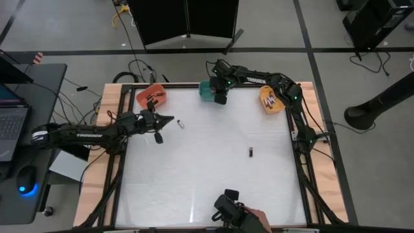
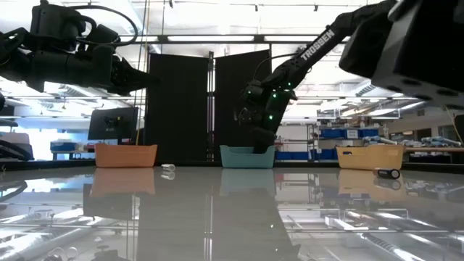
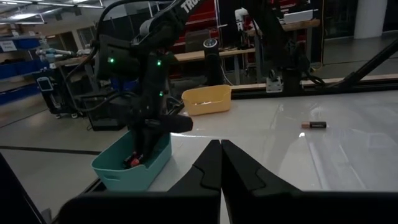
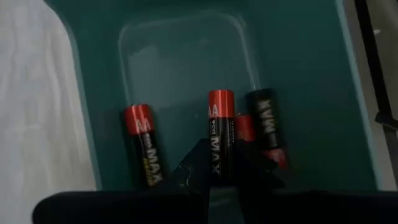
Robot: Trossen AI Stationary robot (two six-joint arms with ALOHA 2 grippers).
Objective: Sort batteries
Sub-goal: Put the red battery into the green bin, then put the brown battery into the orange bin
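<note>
Right fingers (image 4: pixel 214 163) over teal bin (image 4: pixel 298 74), pinching red-topped battery (image 4: pixel 219 134), probably to drop beside matching ones. Left fingers (image 3: pixel 221 163) pressed together, waiting.

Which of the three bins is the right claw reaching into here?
The teal bin, the middle one along the far edge. The right claw holds a red-and-black battery over it; the orange bin and yellow bin stand apart.

White table (image 1: pixel 207 181) as landmark: orange bin (image 1: pixel 152 96) at its far left corner, teal bin (image 1: pixel 207 90) mid far edge, yellow bin (image 1: pixel 271 100) at far right corner. Left of the table, a laptop (image 1: pixel 11 123) and mouse (image 1: pixel 26 179) on a dark desk; black folding screen (image 1: pixel 187 19) beyond the far edge.
</note>
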